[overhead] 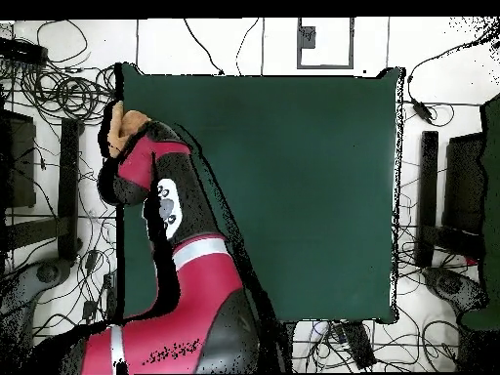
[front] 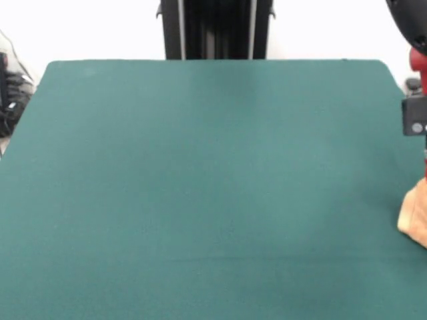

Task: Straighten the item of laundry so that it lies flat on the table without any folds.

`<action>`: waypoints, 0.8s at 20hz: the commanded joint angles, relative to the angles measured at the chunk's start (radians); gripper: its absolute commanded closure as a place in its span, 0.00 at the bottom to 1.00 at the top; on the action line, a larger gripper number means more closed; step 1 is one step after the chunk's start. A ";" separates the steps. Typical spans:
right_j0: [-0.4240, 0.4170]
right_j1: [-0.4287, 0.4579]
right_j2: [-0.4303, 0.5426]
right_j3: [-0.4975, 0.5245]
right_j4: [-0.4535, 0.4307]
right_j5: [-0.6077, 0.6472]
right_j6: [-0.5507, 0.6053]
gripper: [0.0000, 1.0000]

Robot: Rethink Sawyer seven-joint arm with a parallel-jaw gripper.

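Fig. — Red-and-black arm [overhead: 161,293] reached out to one edge of the large dark green felt-covered table [front: 200,187]. The small tan-orange terry-cloth towel [front: 415,215] sat directly under the pincer, bunched, right at the table's edge; front view showed only a lump of it at the frame's margin, w/ the arm's red link and a black block above it. Overhead view showed the same tan lump [overhead: 125,125] poking out past the arm's wrist, near a table corner.

Pincer state: couldn't tell. Its tip was hidden by the arm from above and cut off at the frame's margin from the front, so grip on the towel was unconfirmed. Whether the cloth hung lifted or rested on the felt also couldn't be told.

Progress, as judged: towel not flat, clearly gathered, so task looked far from done.

Risks, as judged:
- Towel so close to the edge → any pull outward, away from the felt, could drag it off the table.
- If held by one bunched point only, release would prob. leave folds.
- Cloth mostly hidden under the arm → folds hard to check.
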 commanded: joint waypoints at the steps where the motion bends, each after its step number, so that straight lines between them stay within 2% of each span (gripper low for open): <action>1: 0.005 0.033 -0.161 -0.035 -0.023 0.027 0.230 1.00; 6: 0.044 0.066 -0.238 -0.071 -0.030 -0.014 0.282 1.00; 9: 0.066 0.128 -0.311 -0.125 -0.043 -0.098 0.348 1.00; 13: 0.065 0.228 -0.372 -0.211 -0.031 -0.216 0.352 1.00; 16: 0.080 0.279 -0.424 -0.250 0.014 -0.270 0.352 1.00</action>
